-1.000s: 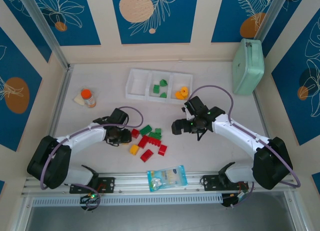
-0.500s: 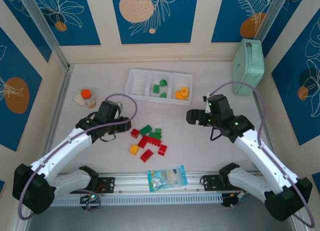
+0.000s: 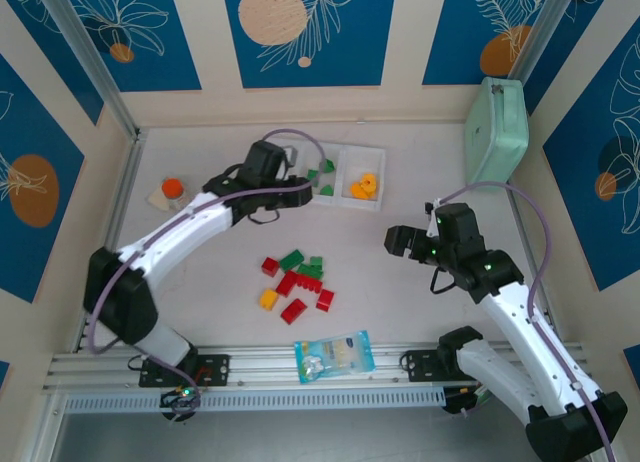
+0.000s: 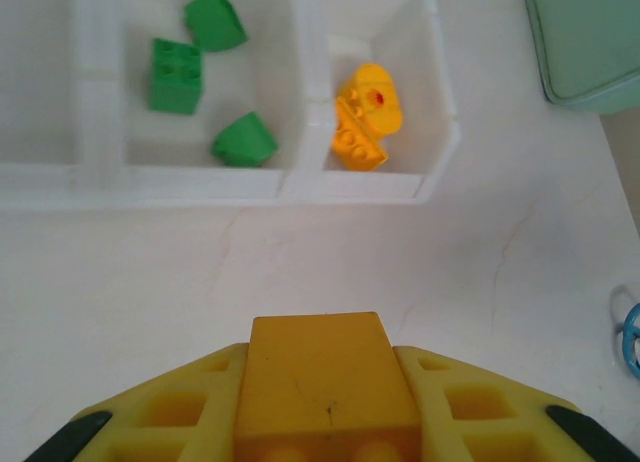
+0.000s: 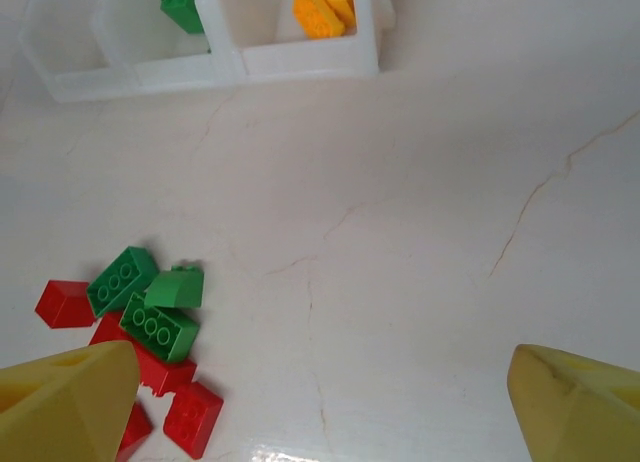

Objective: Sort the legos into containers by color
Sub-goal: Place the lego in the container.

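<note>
My left gripper (image 4: 322,387) is shut on a yellow-orange lego (image 4: 318,362), held just short of the white tray's (image 4: 200,183) front wall. In the top view the left gripper (image 3: 292,189) hovers at the tray (image 3: 262,188). The middle container holds three green legos (image 4: 175,74). The right container holds yellow ones (image 4: 365,117). A loose pile of red, green and yellow legos (image 3: 297,282) lies mid-table. My right gripper (image 3: 398,240) stands open to the right of the pile, its fingers (image 5: 70,402) wide apart over bare table with nothing between them; the pile (image 5: 158,327) sits at lower left in its wrist view.
A mint-green case (image 3: 497,132) leans at the back right wall. An orange-capped bottle (image 3: 172,190) stands left of the tray. A clear blue-printed bag (image 3: 335,355) lies at the near edge by the metal rail.
My left arm has swung from the pile up to the tray, carrying the yellow-orange lego. My right arm has drawn back to the right, still open.
</note>
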You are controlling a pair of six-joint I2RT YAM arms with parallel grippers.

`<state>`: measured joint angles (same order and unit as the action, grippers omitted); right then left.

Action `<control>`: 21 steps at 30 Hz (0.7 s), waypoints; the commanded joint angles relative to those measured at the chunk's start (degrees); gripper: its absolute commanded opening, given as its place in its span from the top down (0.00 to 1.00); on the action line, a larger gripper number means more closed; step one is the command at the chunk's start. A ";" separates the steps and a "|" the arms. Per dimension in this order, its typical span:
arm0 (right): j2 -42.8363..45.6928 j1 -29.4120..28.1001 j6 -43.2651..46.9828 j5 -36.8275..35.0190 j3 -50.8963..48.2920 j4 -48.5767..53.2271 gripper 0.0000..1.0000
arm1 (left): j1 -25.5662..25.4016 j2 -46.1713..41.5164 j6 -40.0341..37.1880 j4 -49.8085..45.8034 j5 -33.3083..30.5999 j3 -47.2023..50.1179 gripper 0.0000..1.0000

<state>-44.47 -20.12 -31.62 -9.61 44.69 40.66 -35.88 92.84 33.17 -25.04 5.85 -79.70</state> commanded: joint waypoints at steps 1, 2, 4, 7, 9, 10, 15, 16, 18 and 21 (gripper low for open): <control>2.70 0.23 -2.53 2.59 -2.23 2.49 0.05 | -1.36 8.79 0.62 3.36 2.87 -10.24 0.68; 3.57 0.26 -2.83 2.34 -2.62 3.10 0.05 | -1.58 11.85 0.36 3.11 3.27 -13.41 0.68; 5.05 0.25 -3.59 2.38 -3.19 4.28 0.05 | -1.75 17.13 0.04 3.72 3.09 -19.23 0.68; 7.35 0.12 -6.03 4.86 -4.41 4.95 0.07 | -1.78 24.35 1.53 7.97 1.66 -24.91 0.68; 9.07 -0.10 -7.67 5.73 -5.48 5.12 0.08 | -1.83 29.50 1.86 10.55 3.04 -29.80 0.69; 9.82 -0.17 -8.14 5.67 -5.94 5.42 0.08 | -2.00 31.76 1.83 10.46 3.29 -32.38 0.70; 11.44 -0.29 -8.45 5.71 -6.41 7.37 0.08 | -2.62 41.84 2.81 10.80 2.26 -45.28 0.70; 11.42 -0.36 -8.38 5.96 -6.09 7.64 0.08 | -2.70 43.37 3.55 10.73 1.64 -46.87 0.69; 11.56 -0.60 -8.51 6.91 -5.24 7.92 0.08 | -2.74 46.11 5.52 10.67 0.19 -49.44 0.67; 11.63 -0.97 -8.39 7.57 -3.29 9.48 0.07 | -2.73 48.19 8.76 12.28 -1.25 -49.94 0.67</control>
<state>-33.54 -20.58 -39.31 -4.34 38.85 47.70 -38.06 139.28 38.09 -15.20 6.55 -127.17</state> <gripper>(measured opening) 0.927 0.332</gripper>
